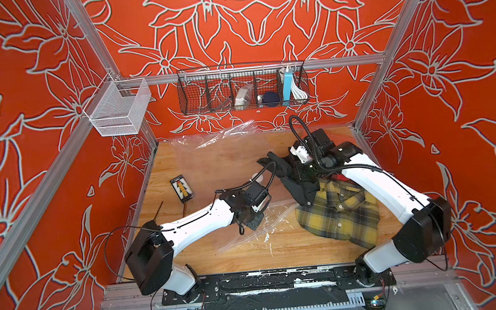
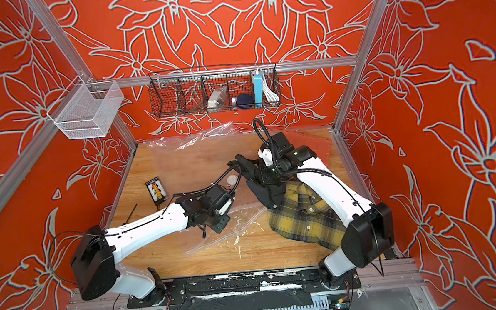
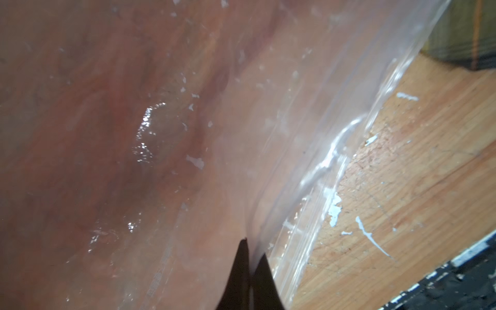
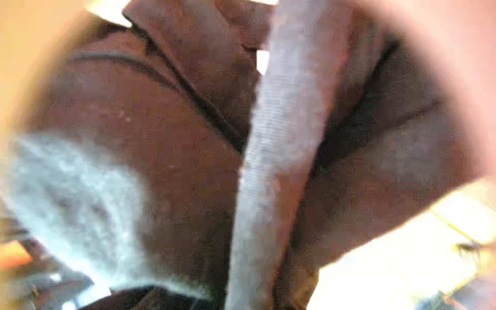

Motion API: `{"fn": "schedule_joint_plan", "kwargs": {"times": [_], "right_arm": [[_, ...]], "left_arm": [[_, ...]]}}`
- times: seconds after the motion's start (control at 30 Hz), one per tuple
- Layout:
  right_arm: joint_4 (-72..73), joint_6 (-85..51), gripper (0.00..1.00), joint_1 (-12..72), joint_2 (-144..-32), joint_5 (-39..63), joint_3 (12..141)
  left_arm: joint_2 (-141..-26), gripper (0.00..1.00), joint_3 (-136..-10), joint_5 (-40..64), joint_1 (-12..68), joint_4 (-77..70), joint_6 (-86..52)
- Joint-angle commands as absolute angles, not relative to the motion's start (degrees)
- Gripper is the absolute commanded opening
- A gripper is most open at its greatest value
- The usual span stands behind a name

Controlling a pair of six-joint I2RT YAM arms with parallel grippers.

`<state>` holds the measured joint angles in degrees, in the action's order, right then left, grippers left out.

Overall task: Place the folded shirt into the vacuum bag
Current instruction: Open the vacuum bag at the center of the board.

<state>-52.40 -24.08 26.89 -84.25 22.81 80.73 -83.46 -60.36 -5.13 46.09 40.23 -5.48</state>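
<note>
Plastic of the vacuum bag (image 1: 216,161) (image 2: 192,163) lies spread flat over the far and middle part of the wooden table (image 1: 249,255), with its far edge crumpled up against the back wall. Its white valve disc (image 1: 256,177) (image 2: 232,180) faces up near the middle. The bag's near edge, with the zip strip (image 3: 322,166), is pinched between the closed black fingertips of the left gripper (image 3: 251,257) (image 1: 255,221), and the film rises from the wood there.

Right of the valve, the black shirt (image 1: 295,185) (image 2: 262,188) is bunched and lifted, clamped by the right gripper (image 1: 298,169). Its dark cloth fills the blurred right wrist view (image 4: 161,134) and hides the jaws. Its lower end overlaps the plaid shirt (image 1: 341,215) (image 2: 304,218), yellow and dark, which lies on the table just beside the bag's near right corner, partly under the right arm.

On the table's left side rests a small black device (image 1: 182,188) with a coloured strip. A black wire basket (image 1: 239,68) hangs on the back rail, and a white mesh basket (image 1: 120,108) hangs at the left corner.
</note>
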Motion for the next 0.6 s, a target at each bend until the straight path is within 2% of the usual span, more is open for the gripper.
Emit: {"fn": "schedule_joint_plan", "kwargs": {"times": [0.0, 0.2, 0.4, 0.57], "right_arm": [[-58.10, -22.02, 0.00, 26.40, -79.26, 21.29, 80.53], [-58.20, -25.60, 0.00, 26.87, -70.95, 25.87, 77.34], [-53.36, -32.54, 0.00, 36.69, -64.40, 24.23, 73.55], [-37.97, -40.65, 0.00, 44.39, -63.47, 24.62, 66.22]], "left_arm": [[-80.59, 0.00, -62.91, -1.67, 44.60, 40.81, -6.28], [-78.69, 0.00, -67.37, -0.28, 42.50, 43.59, -7.92], [-78.22, 0.00, -71.17, 0.11, 41.58, 44.46, -9.95], [-78.57, 0.00, -75.05, 0.68, 41.31, 44.46, -10.28]]}}
